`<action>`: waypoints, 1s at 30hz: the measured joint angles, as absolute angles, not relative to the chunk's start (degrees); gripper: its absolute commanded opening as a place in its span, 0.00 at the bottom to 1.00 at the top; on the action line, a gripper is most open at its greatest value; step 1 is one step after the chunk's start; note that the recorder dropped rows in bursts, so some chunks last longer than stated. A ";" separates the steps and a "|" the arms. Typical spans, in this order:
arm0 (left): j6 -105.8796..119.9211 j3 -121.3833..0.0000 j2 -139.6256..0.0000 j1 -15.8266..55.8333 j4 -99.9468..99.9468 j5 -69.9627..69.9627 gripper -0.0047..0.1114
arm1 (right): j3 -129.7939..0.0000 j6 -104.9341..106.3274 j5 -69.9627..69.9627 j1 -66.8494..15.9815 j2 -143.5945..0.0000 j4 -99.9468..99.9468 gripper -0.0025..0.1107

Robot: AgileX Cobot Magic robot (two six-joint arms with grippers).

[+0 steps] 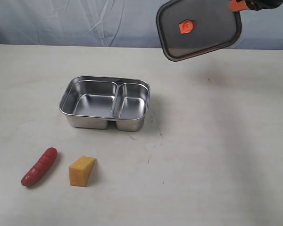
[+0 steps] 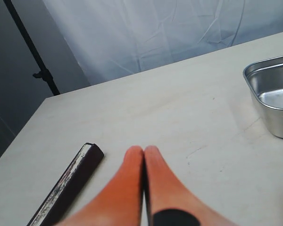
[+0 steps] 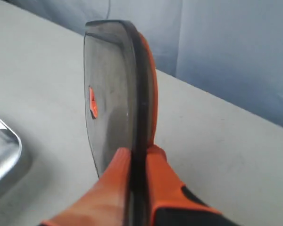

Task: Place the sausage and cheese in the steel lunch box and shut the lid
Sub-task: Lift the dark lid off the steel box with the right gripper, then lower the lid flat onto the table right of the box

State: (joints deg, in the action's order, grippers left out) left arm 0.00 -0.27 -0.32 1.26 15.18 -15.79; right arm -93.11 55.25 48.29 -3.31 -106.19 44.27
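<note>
The steel lunch box (image 1: 105, 102) stands open and empty in the middle of the table, its corner (image 2: 272, 94) showing in the left wrist view. In front of it to the left lie the red sausage (image 1: 39, 166) and the yellow cheese wedge (image 1: 81, 171). The dark lid (image 1: 198, 29) with its orange valve hangs tilted in the air at the top right, behind the box. My right gripper (image 3: 137, 151) is shut on the lid's edge (image 3: 140, 89); its orange finger (image 1: 237, 4) and some of its black body show in the exterior view. My left gripper (image 2: 144, 150) is shut on nothing, well above the table and outside the exterior view.
A dark flat bar (image 2: 66, 186) lies on the table beside my left gripper. The pale tabletop (image 1: 217, 155) ends at a wrinkled blue-grey backdrop (image 1: 85, 21). A dark stand pole (image 2: 30, 47) rises past the table's far corner.
</note>
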 measured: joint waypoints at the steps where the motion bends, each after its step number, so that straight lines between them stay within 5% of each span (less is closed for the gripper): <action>1: 0.00 -0.27 -0.32 1.26 15.18 -15.79 0.04 | -93.16 55.25 48.58 -3.63 -105.29 40.38 0.01; 30: 0.00 -0.27 -0.32 1.26 15.18 -14.94 0.04 | -93.57 50.20 62.69 -30.34 -103.01 0.00 0.01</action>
